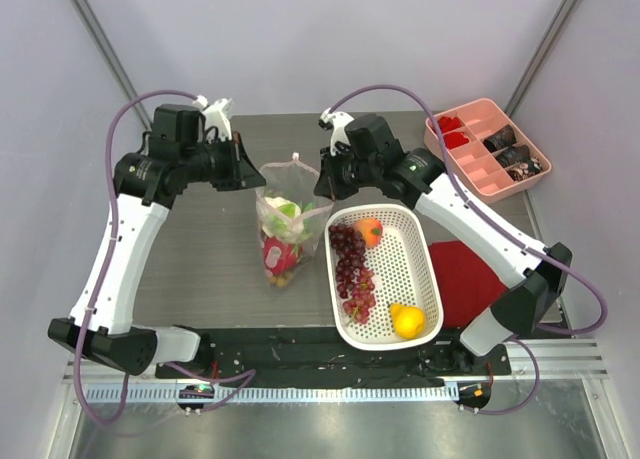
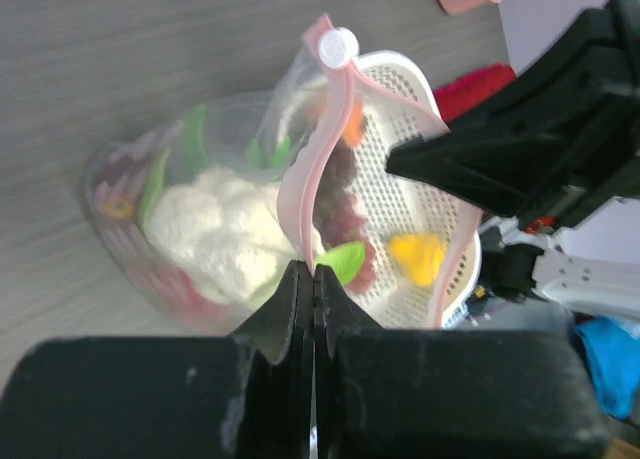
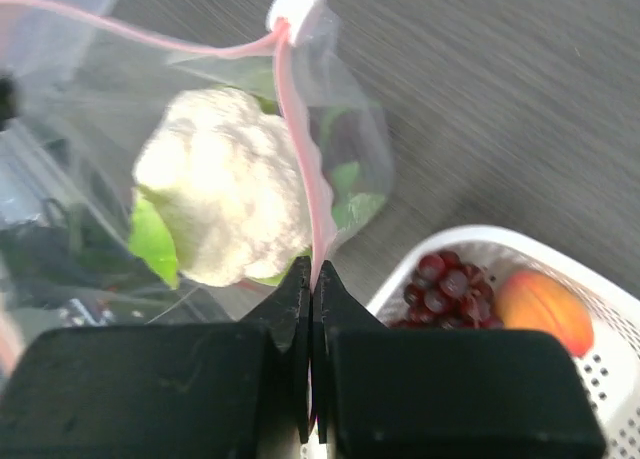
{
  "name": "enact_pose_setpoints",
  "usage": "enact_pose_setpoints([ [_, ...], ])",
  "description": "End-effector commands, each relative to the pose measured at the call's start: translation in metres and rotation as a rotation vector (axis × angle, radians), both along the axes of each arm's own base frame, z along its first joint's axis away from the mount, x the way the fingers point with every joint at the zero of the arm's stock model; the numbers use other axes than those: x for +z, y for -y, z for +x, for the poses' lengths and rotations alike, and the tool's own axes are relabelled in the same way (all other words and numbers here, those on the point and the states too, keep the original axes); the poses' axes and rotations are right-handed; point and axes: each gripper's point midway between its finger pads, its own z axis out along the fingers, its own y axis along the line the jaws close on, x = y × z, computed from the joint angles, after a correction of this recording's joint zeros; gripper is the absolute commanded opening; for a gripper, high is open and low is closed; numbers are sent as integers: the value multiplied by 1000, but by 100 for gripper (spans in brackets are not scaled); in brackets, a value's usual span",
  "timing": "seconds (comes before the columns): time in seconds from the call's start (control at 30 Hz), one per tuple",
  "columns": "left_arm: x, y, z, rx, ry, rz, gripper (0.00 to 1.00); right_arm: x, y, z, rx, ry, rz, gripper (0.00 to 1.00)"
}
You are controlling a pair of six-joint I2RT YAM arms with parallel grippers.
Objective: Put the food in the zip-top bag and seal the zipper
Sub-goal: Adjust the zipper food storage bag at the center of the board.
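Pinching the pink zipper (image 3: 300, 139) between the left fingers (image 2: 305, 271), pressed flat together. Likewise with the right fingers (image 3: 309, 267), clamped shut on the same strip. Holding the zip-top bag (image 1: 282, 229) above the grey surface (image 1: 200, 249), mouth toward 12 o'clock, with a white cauliflower (image 3: 225, 179), green leaves (image 3: 150, 239) and pink dragon fruit (image 1: 273, 251) inside. At 3 o'clock of the bag, just beside it: white basket (image 1: 405, 264) with purple grapes (image 1: 350, 269), peach (image 1: 369, 230), yellow lemon (image 1: 407, 321). At 3 o'clock of that, red cloth (image 1: 465, 279); at 1 o'clock, pink tray (image 1: 478, 164).
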Motion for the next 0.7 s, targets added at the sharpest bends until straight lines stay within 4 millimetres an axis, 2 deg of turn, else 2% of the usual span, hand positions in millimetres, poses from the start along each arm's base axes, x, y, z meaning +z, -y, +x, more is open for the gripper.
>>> enact_pose_setpoints([
  [0.0,32,-21,8,36,146,105,0,111,-16,-21,94,161,292,1],
  [0.07,34,-24,7,21,166,142,0,107,-19,-26,115,127,293,1],
  [0.2,14,-22,2,-5,121,189,0,70,-23,-23,121,56,220,1],
  [0.23,4,-21,1,-12,93,199,0,64,-24,-21,119,51,202,1],
  [0.27,-2,-20,1,-15,76,206,0,52,-26,-15,124,53,170,1],
  [0.33,-10,-18,-1,-35,44,207,0,44,-20,-2,87,72,130,1],
  [0.4,-8,-17,0,-33,49,198,0,47,-14,8,69,104,115,1],
  [0.5,16,-13,0,-29,129,152,0,66,1,23,22,145,137,1],
  [0.57,46,-10,-1,-14,222,89,0,86,4,26,27,174,179,1],
  [0.63,66,-11,-1,13,266,58,0,92,4,27,34,194,179,1],
  [0.67,70,-9,-1,8,265,49,0,90,3,26,43,189,178,1],
])
